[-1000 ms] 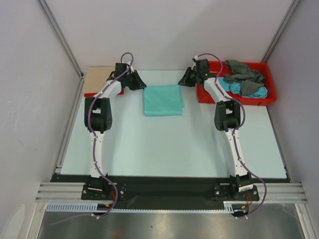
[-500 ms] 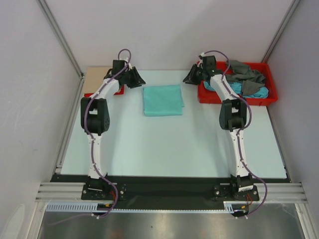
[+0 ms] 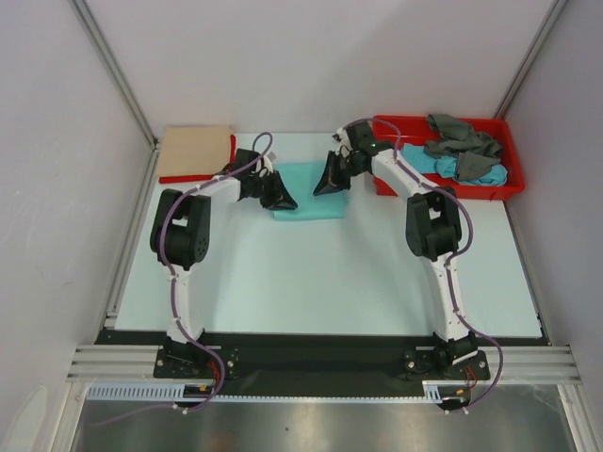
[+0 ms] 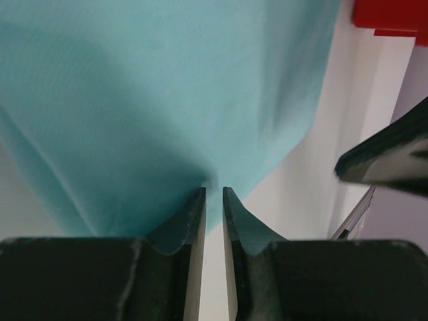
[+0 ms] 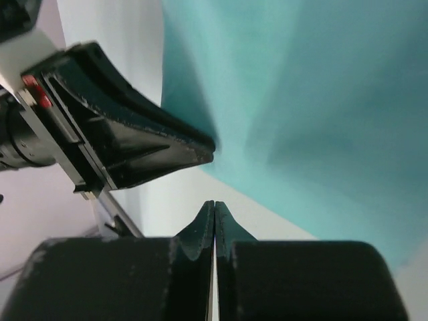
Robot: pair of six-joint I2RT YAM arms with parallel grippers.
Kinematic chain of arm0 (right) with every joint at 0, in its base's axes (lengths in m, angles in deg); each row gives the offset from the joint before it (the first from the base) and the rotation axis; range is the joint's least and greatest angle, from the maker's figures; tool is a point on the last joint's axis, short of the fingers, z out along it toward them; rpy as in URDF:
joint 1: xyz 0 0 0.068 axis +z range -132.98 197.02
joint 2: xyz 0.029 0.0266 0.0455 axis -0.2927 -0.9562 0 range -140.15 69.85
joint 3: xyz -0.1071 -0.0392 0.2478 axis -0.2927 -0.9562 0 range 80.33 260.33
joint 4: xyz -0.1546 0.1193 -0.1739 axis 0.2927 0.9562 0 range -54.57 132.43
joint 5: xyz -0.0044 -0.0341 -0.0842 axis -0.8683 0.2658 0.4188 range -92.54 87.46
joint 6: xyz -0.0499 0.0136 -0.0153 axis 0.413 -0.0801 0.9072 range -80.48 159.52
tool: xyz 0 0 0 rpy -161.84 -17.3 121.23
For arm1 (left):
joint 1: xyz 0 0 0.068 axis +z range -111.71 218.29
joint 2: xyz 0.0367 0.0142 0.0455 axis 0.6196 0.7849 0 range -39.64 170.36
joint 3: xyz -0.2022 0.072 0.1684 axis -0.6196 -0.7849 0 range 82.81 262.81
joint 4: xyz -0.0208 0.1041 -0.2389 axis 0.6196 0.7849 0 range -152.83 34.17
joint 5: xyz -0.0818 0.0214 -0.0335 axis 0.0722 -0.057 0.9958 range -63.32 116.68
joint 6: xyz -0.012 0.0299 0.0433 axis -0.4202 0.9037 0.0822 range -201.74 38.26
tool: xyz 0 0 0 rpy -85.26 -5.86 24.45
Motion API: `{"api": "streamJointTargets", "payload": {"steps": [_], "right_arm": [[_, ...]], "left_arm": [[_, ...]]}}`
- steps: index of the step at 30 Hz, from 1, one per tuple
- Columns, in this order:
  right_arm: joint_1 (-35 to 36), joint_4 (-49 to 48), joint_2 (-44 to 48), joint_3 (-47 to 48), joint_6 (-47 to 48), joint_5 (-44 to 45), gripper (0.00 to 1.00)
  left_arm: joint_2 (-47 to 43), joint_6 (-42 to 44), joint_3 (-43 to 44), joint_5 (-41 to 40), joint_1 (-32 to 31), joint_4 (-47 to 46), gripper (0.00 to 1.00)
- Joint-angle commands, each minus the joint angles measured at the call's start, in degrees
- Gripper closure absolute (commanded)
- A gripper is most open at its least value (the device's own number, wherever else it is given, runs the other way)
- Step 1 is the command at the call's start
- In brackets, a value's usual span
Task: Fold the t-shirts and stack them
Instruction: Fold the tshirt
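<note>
Top view: the mint-green t-shirt (image 3: 311,196) lies folded on the table (image 3: 311,282) at 12 o'clock. The left gripper (image 3: 281,200) sits on its 9 o'clock edge, the right gripper (image 3: 325,184) at its 2 o'clock corner. A flat beige board lies on a red tray at 10 o'clock. The red tray (image 3: 443,188) at 2 o'clock holds the grey t-shirt (image 3: 462,139) and the turquoise-blue t-shirt (image 3: 482,174), both crumpled.

Left wrist view: the jaws are nearly closed, over the mint-green edge, and a shadow on the cloth runs toward the tips.

Right wrist view: the jaws are clenched flat together. Their tips are over bare table just beside the shirt's edge, near the left gripper.
</note>
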Motion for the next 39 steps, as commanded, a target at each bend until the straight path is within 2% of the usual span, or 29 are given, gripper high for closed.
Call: {"api": "streamJointTargets", "payload": {"steps": [1,7,12,19,25,27,30,33,39], "right_arm": [[2.7,4.6,-2.7,2.1,1.1,-7.5,1.0],[3.9,5.9,-6.7,3.1,0.3,-9.6,1.0],[2.7,7.7,-8.3,1.4,2.0,-8.3,1.0],[-2.0,7.0,-4.2,-7.8,4.2,-4.3,1.0],[-5.0,7.9,0.9,-14.4,7.9,0.2,1.0],[-5.6,8.2,3.7,-15.6,9.2,1.1,1.0],[-5.0,10.0,7.3,-15.8,11.7,4.3,1.0],[-3.0,11.6,9.8,-15.7,14.1,8.1,0.92],[2.8,9.1,16.5,-19.1,17.3,17.6,0.7]], "left_arm": [[-4.2,2.0,-0.6,0.3,0.9,0.7,0.8],[-3.0,3.2,-2.9,-1.1,2.5,2.4,0.83],[-4.6,3.9,-8.9,-1.4,3.5,0.2,0.85],[-6.9,4.9,-13.5,-2.4,4.5,-0.7,0.86],[-10.4,8.0,-13.2,-5.3,5.0,2.1,0.87],[-12.0,8.6,-13.5,-6.3,4.9,3.0,0.86],[-14.8,9.6,-13.6,-7.7,5.0,4.5,0.77],[-18.0,9.6,-13.9,-8.9,5.1,5.5,0.72],[-25.2,8.5,-15.8,-11.6,5.5,6.9,0.6]]}}
